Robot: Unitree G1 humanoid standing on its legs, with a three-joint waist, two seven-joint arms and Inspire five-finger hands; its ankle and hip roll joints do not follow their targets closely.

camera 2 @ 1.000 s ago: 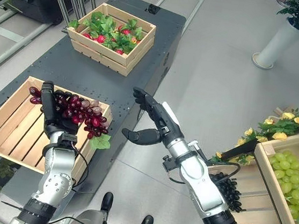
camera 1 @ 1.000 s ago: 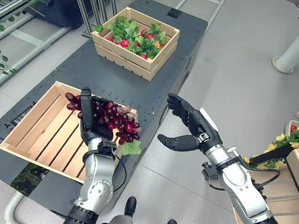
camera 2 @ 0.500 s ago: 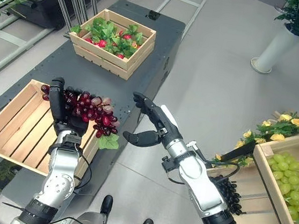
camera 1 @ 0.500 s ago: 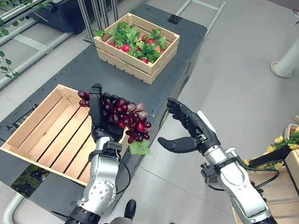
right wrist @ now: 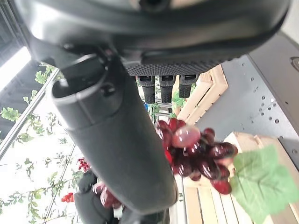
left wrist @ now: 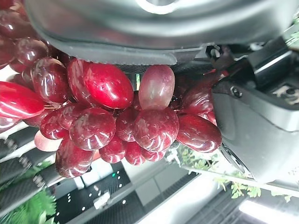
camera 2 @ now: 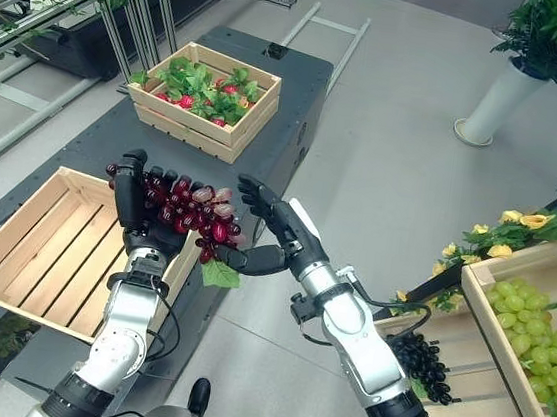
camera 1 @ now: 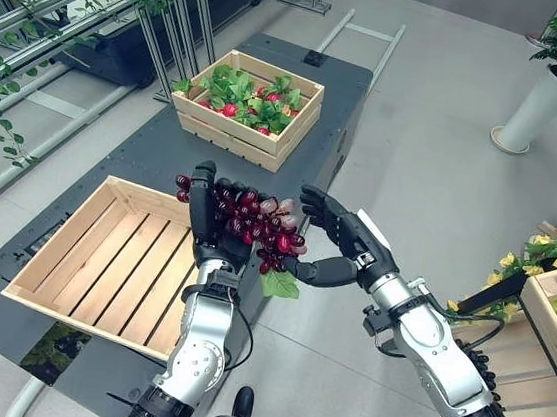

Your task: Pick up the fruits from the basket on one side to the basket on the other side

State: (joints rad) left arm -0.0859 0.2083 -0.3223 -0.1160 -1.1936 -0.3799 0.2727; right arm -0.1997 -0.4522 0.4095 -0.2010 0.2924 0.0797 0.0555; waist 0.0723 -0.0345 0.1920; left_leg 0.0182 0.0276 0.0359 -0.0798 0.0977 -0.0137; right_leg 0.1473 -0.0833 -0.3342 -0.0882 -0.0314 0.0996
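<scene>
- Your left hand [camera 1: 217, 237] is pointing forward, held about level, palm turned up, with the bunch of red grapes [camera 1: 249, 223] lying across it.
- Its fingers are reaching up behind the bunch and its thumb [camera 1: 200, 200] is rising along the bunch's outer edge; in the left wrist view the dark hand parts are pressing against the grapes on two sides, so you are gripping the bunch.
- A green leaf [camera 1: 279, 284] is hanging from the bunch's lower end, just below the gap between your two hands.
- Your right hand [camera 1: 343, 244] is reaching in from the right on a bent arm, fingers spread and straight, thumb [camera 1: 319, 271] pointing toward the bunch.
- That hand is staying unclosed: its fingertips are sitting right at the bunch's near end, and you cannot tell from these views whether they are touching the grapes.
- Beneath and to the outer side of your left hand, the empty wooden crate [camera 1: 66, 248] is lying on the dark platform [camera 1: 164, 150]; the bunch is hanging over the crate's far right corner and the platform edge rather than inside it.
- Well beyond both hands, a second crate [camera 1: 234, 137] with leaves and red fruit is sitting on the same platform.
- Past your right arm, a crate with green grapes [camera 2: 531, 333] is showing at the side.
</scene>
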